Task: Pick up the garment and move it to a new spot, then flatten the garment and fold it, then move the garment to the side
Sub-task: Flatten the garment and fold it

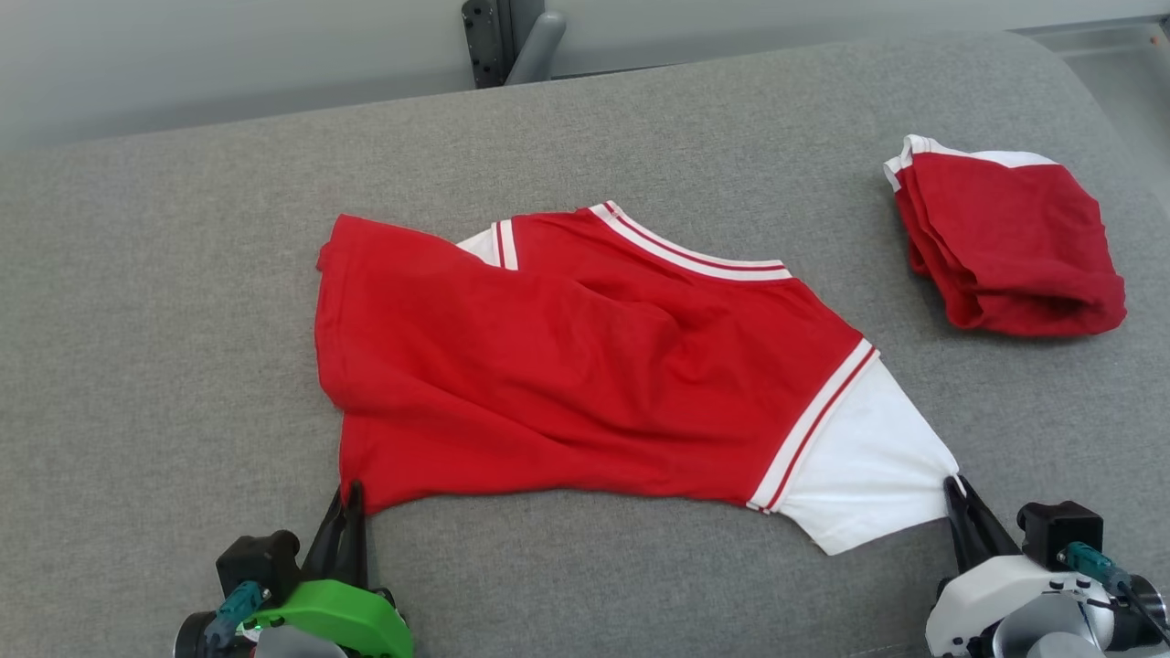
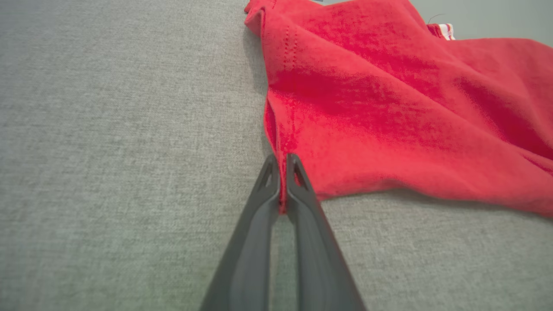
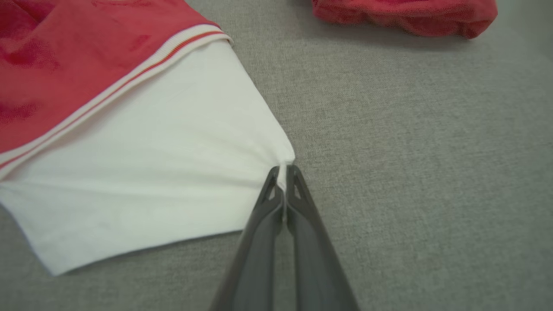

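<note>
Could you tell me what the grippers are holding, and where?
Both hold the shirt: the left gripper pinches its red bottom corner, the right gripper its white sleeve corner.

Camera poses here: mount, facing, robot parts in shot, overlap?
Head view: on the head, facing forward and down at the garment on the grey surface; left gripper, right gripper at bottom corners.
Left wrist view: on that wrist, looking along its fingers, shut on the garment's red edge.
Right wrist view: on that wrist, looking along its fingers, shut on the white sleeve.
Shared: head and right wrist views both show the folded garment.
</note>
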Motion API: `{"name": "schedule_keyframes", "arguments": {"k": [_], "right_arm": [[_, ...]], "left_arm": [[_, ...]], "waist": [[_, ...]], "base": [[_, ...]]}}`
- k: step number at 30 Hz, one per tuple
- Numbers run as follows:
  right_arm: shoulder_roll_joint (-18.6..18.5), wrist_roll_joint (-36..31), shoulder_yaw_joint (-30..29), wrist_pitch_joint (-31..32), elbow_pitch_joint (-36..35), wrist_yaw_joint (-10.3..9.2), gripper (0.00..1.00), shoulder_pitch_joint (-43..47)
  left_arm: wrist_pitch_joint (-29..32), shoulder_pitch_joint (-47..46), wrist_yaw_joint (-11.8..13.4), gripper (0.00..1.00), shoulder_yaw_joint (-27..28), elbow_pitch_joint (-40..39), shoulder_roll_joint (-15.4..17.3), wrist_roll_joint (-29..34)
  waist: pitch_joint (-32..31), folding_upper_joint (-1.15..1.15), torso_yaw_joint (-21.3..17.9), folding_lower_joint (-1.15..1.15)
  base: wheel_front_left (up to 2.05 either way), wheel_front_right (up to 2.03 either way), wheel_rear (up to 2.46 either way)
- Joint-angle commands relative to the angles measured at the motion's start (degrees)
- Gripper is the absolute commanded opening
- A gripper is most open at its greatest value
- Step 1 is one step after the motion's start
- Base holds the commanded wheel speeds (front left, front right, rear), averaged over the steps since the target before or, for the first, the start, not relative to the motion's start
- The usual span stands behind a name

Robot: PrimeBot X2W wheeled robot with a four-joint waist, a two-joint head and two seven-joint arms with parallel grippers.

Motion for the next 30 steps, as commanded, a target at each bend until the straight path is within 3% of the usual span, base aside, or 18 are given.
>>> {"name": "schedule_keyframes", "arguments": {"k": [1,6,11,16,20,21,25,30], "right_arm": [[0.1,0.7,-0.3,0.0,-0.9,-0.13,0.00,0.3],[1.1,6.5,0.2,-0.1,-9.8,-0.12,0.00,-1.7],[-2.0,12.7,2.1,-0.1,-21.4,-0.12,0.00,-8.6],[-7.5,15.0,3.7,-0.1,-28.2,-0.11,0.00,-19.5],[-10.8,16.0,4.4,1.4,-31.0,-0.10,0.00,-28.4],[-10.8,16.0,4.4,1.4,-31.0,-0.10,0.00,-28.4],[-12.1,17.0,4.1,5.0,-31.6,-0.12,0.00,-35.4],[-12.4,17.4,5.4,11.0,-29.4,-0.11,0.00,-40.5]], "left_arm": [[0.1,1.1,-0.4,0.00,0.1,-0.6,0.3,0.5],[0.1,2.3,-1.4,0.00,2.0,-8.5,0.3,0.9],[0.1,-2.3,-3.2,0.00,3.7,-17.6,1.9,4.0],[0.1,-12.6,-3.6,0.00,2.9,-23.2,9.3,5.1],[4.3,-22.7,-3.7,0.00,1.6,-25.9,16.6,3.8],[4.3,-22.7,-3.7,0.00,1.6,-25.9,16.6,3.8],[9.9,-30.4,-3.6,0.00,-0.2,-26.0,21.8,1.3],[15.1,-35.7,-3.6,0.00,-3.5,-23.6,23.5,-2.1]], "waist": [[-1.4,0.49,0.8,0.00],[-5.8,0.49,2.1,0.00],[-10.7,0.49,3.1,0.00],[-13.2,0.49,4.2,0.00],[-13.8,0.49,5.3,0.00],[-13.8,0.49,5.3,0.00],[-12.5,0.49,6.0,0.00],[-6.9,0.49,7.0,0.00]], "base": [[0.00,0.00,0.00],[0.00,0.00,0.00],[0.00,0.00,0.00],[0.00,0.00,0.00],[0.00,0.00,0.00],[0.00,0.00,0.00],[0.00,0.00,0.00],[0.00,0.00,0.00]]}}
